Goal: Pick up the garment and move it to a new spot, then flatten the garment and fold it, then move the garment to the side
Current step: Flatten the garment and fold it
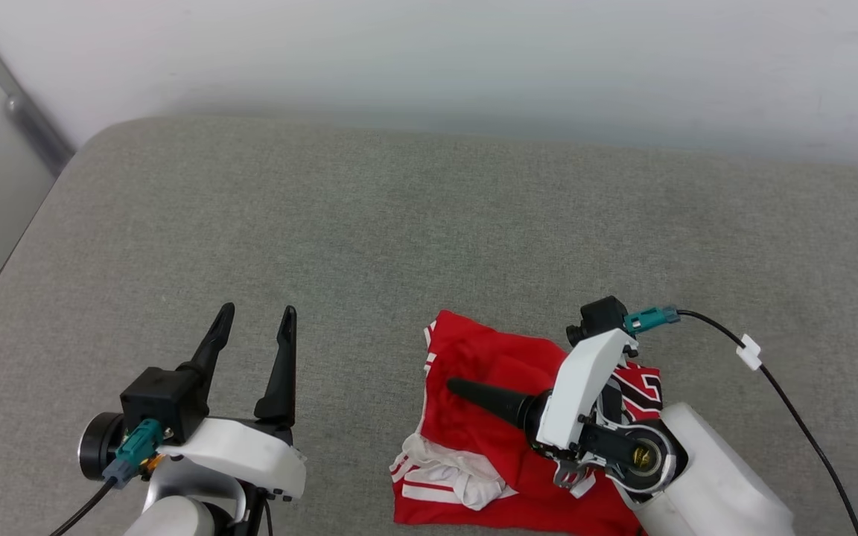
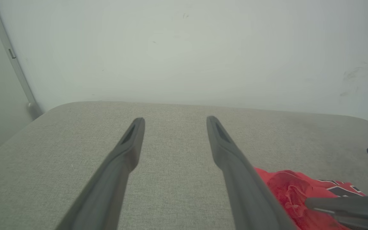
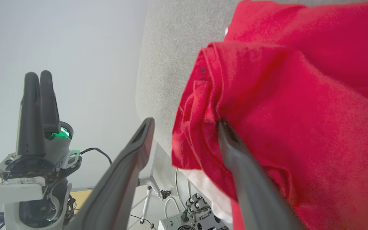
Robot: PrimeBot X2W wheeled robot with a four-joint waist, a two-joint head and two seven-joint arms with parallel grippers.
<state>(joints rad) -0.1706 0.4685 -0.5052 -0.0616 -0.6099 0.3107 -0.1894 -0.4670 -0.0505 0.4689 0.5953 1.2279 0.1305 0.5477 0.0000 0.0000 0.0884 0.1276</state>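
The garment [image 1: 474, 447] lies crumpled on the grey padded surface [image 1: 369, 223] near its front edge. It is red with a white sleeve and striped trim, and part of a black number shows. My right gripper [image 1: 459, 388] lies over it, pointing left. In the right wrist view the right gripper [image 3: 184, 123] is open, with one finger [image 3: 235, 150] pressed into a fold of the red cloth [image 3: 299, 111] and the other off its edge. My left gripper [image 1: 258, 313] stands open and empty to the garment's left, apart from it, fingers [image 2: 129, 143] spread over bare surface.
A pale wall [image 1: 474, 59] runs behind the surface. A metal rail [image 1: 27, 112] slants at the far left, beside the surface's left edge. A black cable [image 1: 786, 402] trails from my right wrist. An electronics box with cables [image 3: 177, 220] sits below the front edge.
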